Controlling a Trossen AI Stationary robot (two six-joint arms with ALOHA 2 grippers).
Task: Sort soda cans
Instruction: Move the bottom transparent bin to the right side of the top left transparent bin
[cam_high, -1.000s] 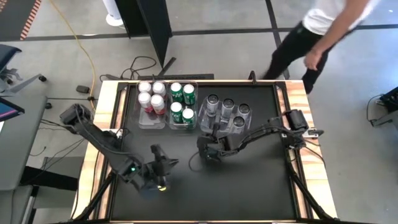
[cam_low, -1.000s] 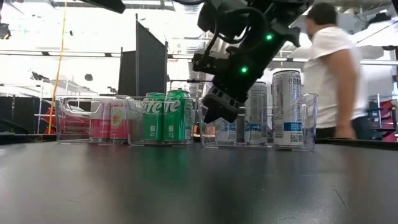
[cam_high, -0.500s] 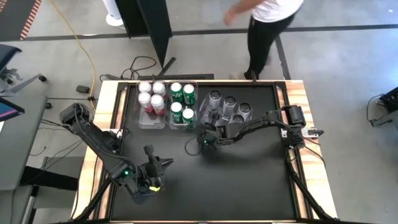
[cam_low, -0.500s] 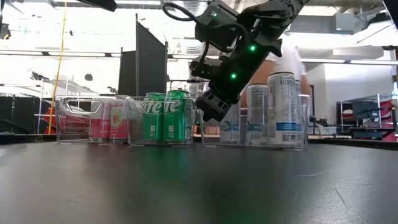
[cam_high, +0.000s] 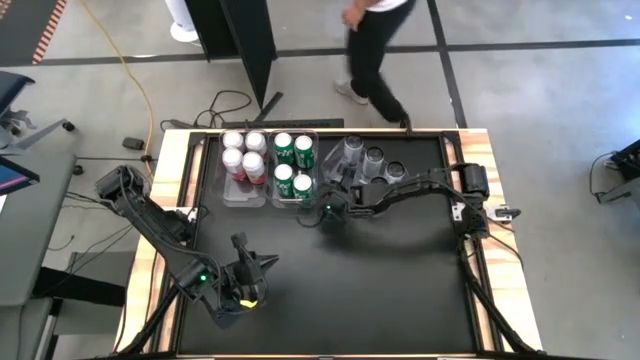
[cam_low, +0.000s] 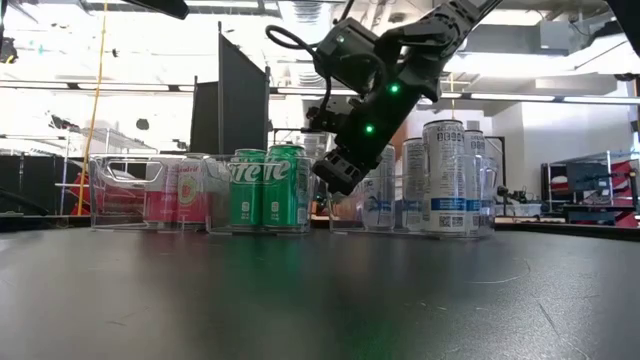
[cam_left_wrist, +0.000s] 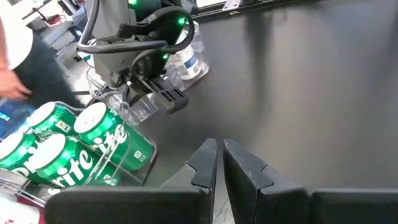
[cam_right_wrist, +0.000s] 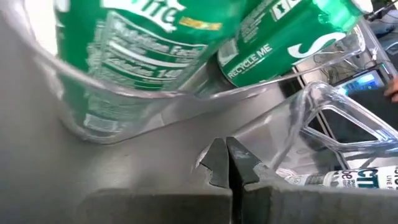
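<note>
Four red-pink cans (cam_high: 241, 154) sit in one clear bin (cam_high: 243, 196); four green cans (cam_high: 293, 165) in a second; four silver-white cans (cam_high: 372, 166) in a third; three bins, twelve cans.

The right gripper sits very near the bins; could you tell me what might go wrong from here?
The right gripper, jaws shut and empty, hangs low at the gap between the green cans' bin and the grey cans' bin. A sideways move could push either light bin across the table.

A person is walking past the table's far edge, within range of a wide arm swing.
</note>
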